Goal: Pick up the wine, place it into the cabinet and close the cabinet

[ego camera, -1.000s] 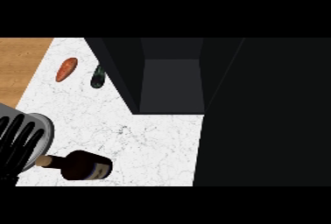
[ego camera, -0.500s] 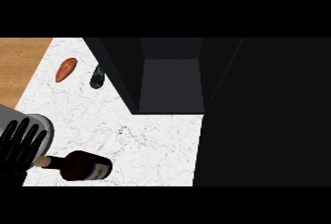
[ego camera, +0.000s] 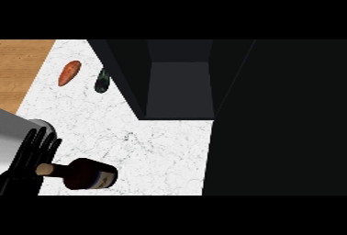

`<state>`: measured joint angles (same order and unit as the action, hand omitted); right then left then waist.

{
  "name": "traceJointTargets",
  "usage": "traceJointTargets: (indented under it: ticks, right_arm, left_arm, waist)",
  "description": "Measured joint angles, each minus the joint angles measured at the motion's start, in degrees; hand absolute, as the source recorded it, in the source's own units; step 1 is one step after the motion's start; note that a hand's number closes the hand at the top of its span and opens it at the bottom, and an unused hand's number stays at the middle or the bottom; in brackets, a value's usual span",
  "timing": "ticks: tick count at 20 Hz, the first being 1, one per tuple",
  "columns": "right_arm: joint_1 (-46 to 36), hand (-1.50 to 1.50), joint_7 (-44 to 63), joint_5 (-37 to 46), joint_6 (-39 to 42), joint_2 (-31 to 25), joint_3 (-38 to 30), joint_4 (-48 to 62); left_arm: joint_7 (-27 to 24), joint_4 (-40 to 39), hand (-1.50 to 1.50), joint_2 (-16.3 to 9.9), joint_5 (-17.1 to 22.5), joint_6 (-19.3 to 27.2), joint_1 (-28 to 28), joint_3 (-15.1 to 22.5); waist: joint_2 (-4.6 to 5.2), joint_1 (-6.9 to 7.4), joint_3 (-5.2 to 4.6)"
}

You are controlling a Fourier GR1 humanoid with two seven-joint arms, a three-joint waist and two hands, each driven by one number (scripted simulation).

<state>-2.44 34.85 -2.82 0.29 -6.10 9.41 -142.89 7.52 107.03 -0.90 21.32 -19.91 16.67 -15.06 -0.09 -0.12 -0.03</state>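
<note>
The wine bottle [ego camera: 85,174] lies on its side on the white marble counter [ego camera: 156,151] at the lower left, dark, with its cork end pointing left. My left hand [ego camera: 30,153] is at the left edge, fingers straight and spread, right behind the bottle's neck; the cork end overlaps the fingers. The hand is open and not curled round the bottle. The open cabinet [ego camera: 180,87] is a dark box at the top middle with a grey inner floor. My right hand does not show.
An orange sweet potato [ego camera: 69,72] and a dark green cucumber [ego camera: 102,81] lie at the counter's far left, by the wooden strip [ego camera: 20,69]. A large black surface [ego camera: 278,119] covers the whole right side.
My left hand has shifted a little to the right, closer to the bottle's neck. The bottle has stayed where it lay.
</note>
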Motion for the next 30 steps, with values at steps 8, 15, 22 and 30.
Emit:
traceJointTargets:
  ticks: [8, 15, 22, 30]
  right_arm:
    - [-0.3, -1.50, 1.2, 0.1, -0.1, -0.3, 0.0, -0.3]
    - [-2.1, -1.50, 3.2, 0.1, -0.6, -0.4, 0.1, -0.3]
    - [-1.2, -1.50, 2.3, 0.1, -0.2, -0.1, 0.0, -0.4]
    - [-3.0, -1.50, 3.9, 0.3, -0.9, 0.0, 0.2, -0.3]
  left_arm:
    - [-8.0, -8.8, -1.50, 0.3, -3.0, -3.1, -0.4, 1.7]
    - [-10.5, -13.6, -1.50, -0.6, -3.5, -4.3, -2.2, 1.0]
    - [-15.8, -19.3, -1.50, -0.5, -6.7, -5.3, -3.4, 1.6]
    - [-18.6, -24.7, -1.50, -1.3, -7.4, -5.7, -5.2, 1.1]
  waist:
    - [-0.01, -0.13, 0.01]
    - [0.00, -0.04, 0.01]
    - [0.00, -0.09, 0.02]
    - [0.00, -0.08, 0.01]
